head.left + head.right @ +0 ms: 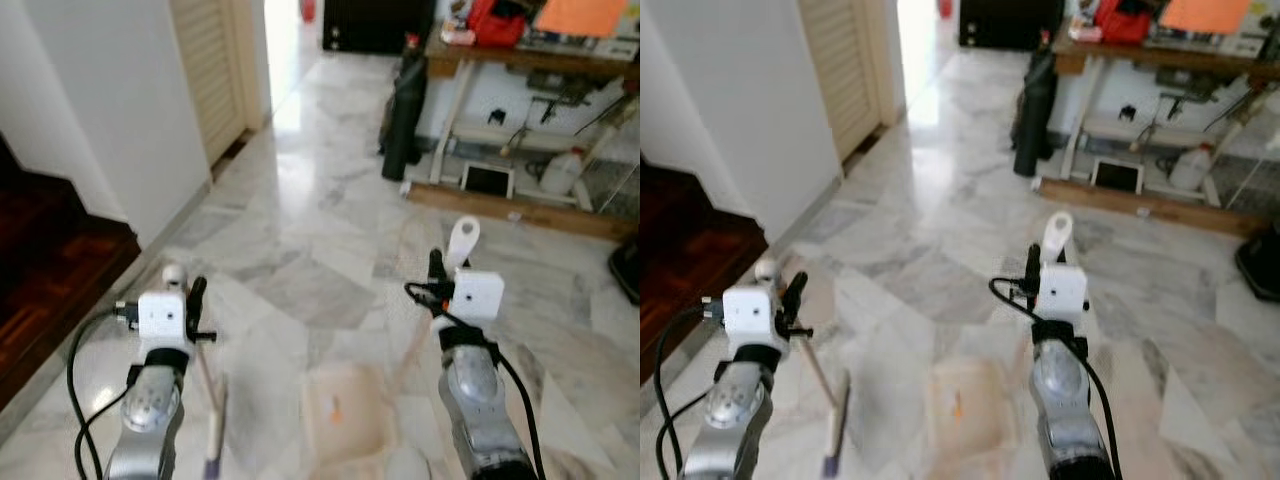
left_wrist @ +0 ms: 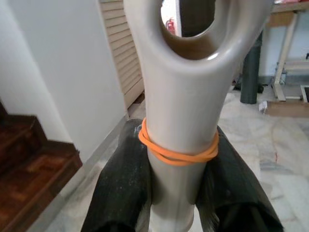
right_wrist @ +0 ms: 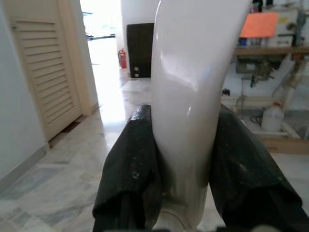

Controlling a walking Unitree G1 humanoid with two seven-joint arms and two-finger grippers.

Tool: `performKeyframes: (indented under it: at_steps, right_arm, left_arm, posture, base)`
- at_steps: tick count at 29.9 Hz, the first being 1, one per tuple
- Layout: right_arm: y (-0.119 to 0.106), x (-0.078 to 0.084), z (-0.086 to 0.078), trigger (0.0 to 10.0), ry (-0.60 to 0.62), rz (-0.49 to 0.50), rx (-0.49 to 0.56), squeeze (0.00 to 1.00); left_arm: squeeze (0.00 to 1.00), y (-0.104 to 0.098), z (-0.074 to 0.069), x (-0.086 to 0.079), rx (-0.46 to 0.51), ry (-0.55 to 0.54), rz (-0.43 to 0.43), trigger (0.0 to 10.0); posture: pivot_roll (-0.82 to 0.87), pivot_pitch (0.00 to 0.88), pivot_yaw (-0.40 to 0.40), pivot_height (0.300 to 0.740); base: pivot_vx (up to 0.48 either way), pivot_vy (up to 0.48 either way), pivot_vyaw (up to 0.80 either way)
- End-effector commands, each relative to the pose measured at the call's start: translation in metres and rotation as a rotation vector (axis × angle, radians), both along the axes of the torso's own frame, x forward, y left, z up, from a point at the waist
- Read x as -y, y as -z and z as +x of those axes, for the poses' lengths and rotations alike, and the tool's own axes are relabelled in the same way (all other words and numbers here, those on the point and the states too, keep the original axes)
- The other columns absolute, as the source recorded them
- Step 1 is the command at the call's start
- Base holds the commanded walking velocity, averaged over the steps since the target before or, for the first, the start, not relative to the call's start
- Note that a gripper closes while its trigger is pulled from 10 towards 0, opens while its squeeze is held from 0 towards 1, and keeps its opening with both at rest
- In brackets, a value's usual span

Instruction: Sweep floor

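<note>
My left gripper is shut on the top of a beige broom handle, which has a hang hole and an orange rubber band. The broom stick slants down to the marble floor between my arms. My right gripper is shut on a white dustpan handle, whose looped end sticks up above the fingers. The pale peach dustpan rests low on the floor between the two arms. Both look blurred.
To the left are a white wall corner, dark wooden steps and a louvred door. A cluttered wooden workbench stands at the back right beside a black bag and a white jug. Marble floor stretches ahead to a bright doorway.
</note>
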State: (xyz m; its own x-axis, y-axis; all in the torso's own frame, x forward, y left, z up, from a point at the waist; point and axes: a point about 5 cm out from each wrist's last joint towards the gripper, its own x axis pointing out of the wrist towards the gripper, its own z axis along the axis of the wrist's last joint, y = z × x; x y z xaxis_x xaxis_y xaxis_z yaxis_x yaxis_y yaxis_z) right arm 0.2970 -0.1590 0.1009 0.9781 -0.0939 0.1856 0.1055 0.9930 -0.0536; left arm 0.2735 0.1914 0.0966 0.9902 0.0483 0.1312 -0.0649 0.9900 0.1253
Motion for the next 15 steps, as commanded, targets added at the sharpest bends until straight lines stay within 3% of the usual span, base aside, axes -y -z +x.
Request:
performKeyframes:
  at_steps: [1, 15]
  right_arm:
    - [-0.0089, 0.0052, 0.0017, 10.0, 0.015, -0.018, 0.040, 0.00]
    - [-0.0105, 0.0042, 0.0038, 10.0, 0.012, -0.014, 0.046, 0.00]
  left_arm:
    - [0.00, -0.0061, 0.0025, 0.0059, 0.030, 0.025, -0.006, 10.0]
    - [0.00, -0.0068, 0.0040, 0.0071, 0.033, 0.036, -0.003, 10.0]
  posture:
    - [0.05, 0.000, 0.022, 0.740]
    - [0.04, 0.000, 0.027, 0.740]
  base:
    - [0.319, 0.000, 0.00]
    - [0.321, 0.000, 0.00]
